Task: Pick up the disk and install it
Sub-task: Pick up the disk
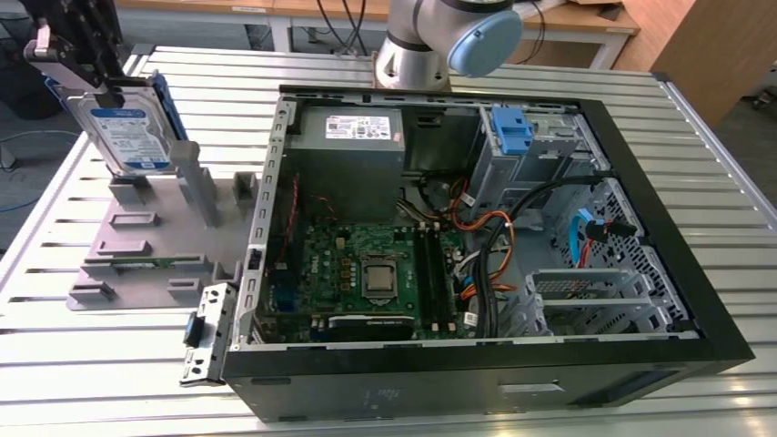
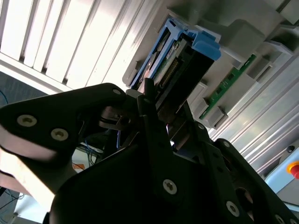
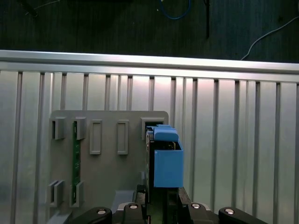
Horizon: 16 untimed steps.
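Note:
The disk (image 1: pixel 129 133), a silver drive with a white-and-blue label in a blue bracket, stands on edge at the exterior view's upper left. My gripper (image 1: pixel 102 89) is shut on its top end. The disk's lower end is at the slots of the grey fixture plate (image 1: pixel 146 238); whether it still touches them I cannot tell. In the first wrist view the blue bracket (image 3: pixel 167 161) reaches out from between my fingers (image 3: pixel 186 205) over the plate (image 3: pixel 107 163). The second wrist view shows the disk (image 2: pixel 180 63) edge-on, clamped by the gripper (image 2: pixel 159 95).
The open computer case (image 1: pixel 680 273) lies at the exterior view's right, with a motherboard (image 1: pixel 364 273), a grey power supply (image 1: pixel 352 132), cables and a drive cage with a blue latch (image 1: pixel 515 133). A green memory stick (image 1: pixel 140 264) sits in the plate. The arm's base (image 1: pixel 425 45) stands behind the case.

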Available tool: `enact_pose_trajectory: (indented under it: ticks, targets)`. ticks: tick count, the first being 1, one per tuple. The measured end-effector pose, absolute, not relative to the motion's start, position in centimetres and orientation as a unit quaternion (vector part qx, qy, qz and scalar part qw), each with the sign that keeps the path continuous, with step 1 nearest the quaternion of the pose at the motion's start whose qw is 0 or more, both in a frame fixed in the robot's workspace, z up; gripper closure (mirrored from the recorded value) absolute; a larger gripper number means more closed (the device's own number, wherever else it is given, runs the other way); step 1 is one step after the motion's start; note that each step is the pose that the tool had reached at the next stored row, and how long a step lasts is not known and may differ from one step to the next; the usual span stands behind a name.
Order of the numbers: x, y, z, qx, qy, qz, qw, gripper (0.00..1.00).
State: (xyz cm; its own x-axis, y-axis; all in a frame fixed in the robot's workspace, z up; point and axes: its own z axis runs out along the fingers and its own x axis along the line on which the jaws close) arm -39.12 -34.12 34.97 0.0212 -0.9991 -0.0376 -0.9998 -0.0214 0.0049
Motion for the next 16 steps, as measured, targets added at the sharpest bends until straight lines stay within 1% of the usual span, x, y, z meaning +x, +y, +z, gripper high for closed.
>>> enact_pose_trajectory:
  ticks: [16]
  targets:
    - [-39.12, -34.11, 35.66, -0.714, 0.699, 0.015, 0.011, 0.65]
